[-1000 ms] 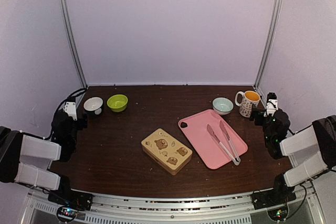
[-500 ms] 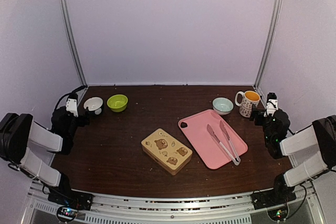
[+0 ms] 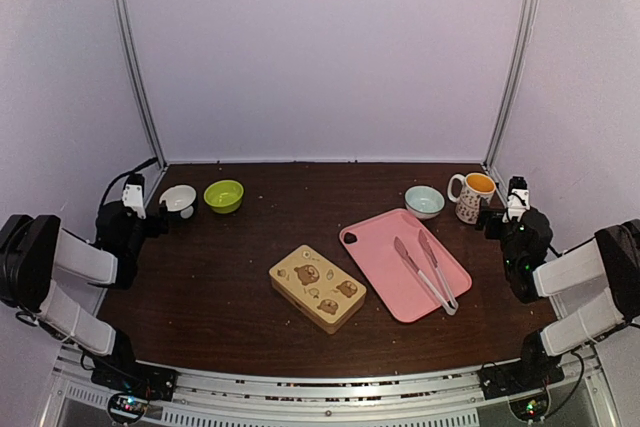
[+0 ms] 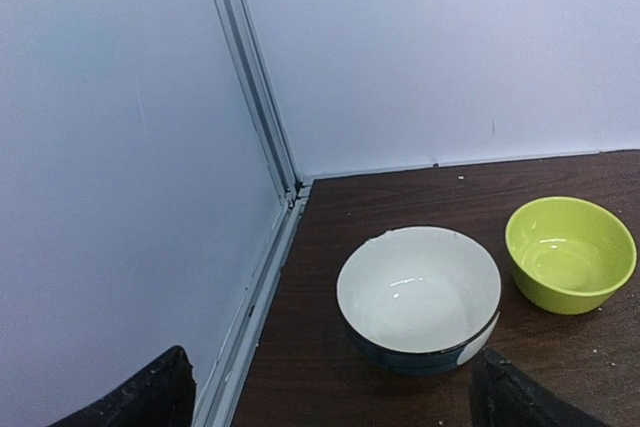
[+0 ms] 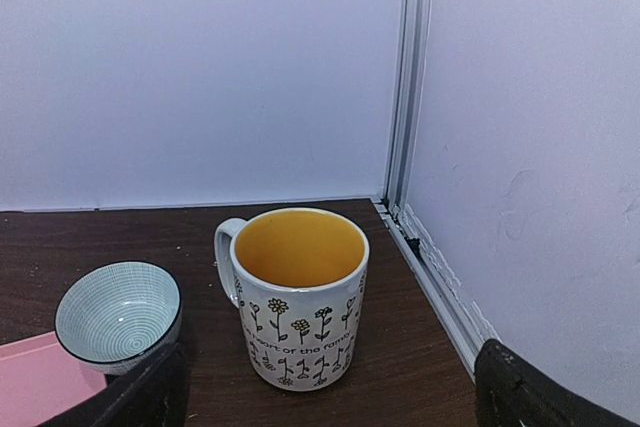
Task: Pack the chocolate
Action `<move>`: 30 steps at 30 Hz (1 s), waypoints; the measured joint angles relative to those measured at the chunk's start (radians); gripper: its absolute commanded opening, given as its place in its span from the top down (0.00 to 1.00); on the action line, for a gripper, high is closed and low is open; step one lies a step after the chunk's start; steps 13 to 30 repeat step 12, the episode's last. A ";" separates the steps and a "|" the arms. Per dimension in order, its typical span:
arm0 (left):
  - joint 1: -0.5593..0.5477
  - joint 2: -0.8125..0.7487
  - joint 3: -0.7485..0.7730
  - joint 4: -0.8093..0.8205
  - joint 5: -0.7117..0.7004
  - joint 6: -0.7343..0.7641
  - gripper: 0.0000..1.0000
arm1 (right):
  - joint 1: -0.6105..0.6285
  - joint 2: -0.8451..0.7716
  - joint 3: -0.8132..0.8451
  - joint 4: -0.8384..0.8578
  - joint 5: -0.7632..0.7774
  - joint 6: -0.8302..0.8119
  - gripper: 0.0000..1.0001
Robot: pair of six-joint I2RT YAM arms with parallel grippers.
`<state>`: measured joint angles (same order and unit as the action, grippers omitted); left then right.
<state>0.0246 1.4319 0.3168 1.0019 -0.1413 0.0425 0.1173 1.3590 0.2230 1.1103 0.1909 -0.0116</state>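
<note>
No chocolate shows in any view. The tan tin [image 3: 317, 287] with bear drawings on its lid lies shut at the table's middle front. My left gripper [image 3: 155, 220] is at the far left, pointing at a white bowl [image 3: 178, 198]. In the left wrist view its fingertips [image 4: 150, 397] stand wide apart, open and empty, with the white bowl [image 4: 418, 292] just ahead. My right gripper [image 3: 492, 219] is at the far right, open and empty, facing a flowered mug [image 5: 300, 292] with an orange inside.
A green bowl [image 3: 223, 194] stands beside the white one. A pink cutting board [image 3: 385, 257] carries grey tongs [image 3: 428, 269]. A pale blue bowl [image 3: 424, 200] and the mug [image 3: 472, 195] stand at the back right. Walls and metal posts close in both back corners.
My left arm has shifted slightly toward the table's back, its gripper still by the white bowl. The right arm, tin and board have not moved.
</note>
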 measured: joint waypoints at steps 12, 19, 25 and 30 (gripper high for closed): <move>0.000 0.000 0.000 -0.010 0.001 -0.003 0.02 | 0.000 0.000 0.000 0.000 0.000 0.000 0.00; 0.000 0.000 0.000 -0.010 0.001 -0.003 0.02 | 0.000 0.000 0.000 0.000 0.000 0.000 0.00; 0.000 0.000 0.000 -0.010 0.001 -0.003 0.02 | 0.000 0.000 0.000 0.000 0.000 0.000 0.00; 0.000 0.000 0.000 -0.010 0.001 -0.003 0.02 | 0.000 0.000 0.000 0.000 0.000 0.000 0.00</move>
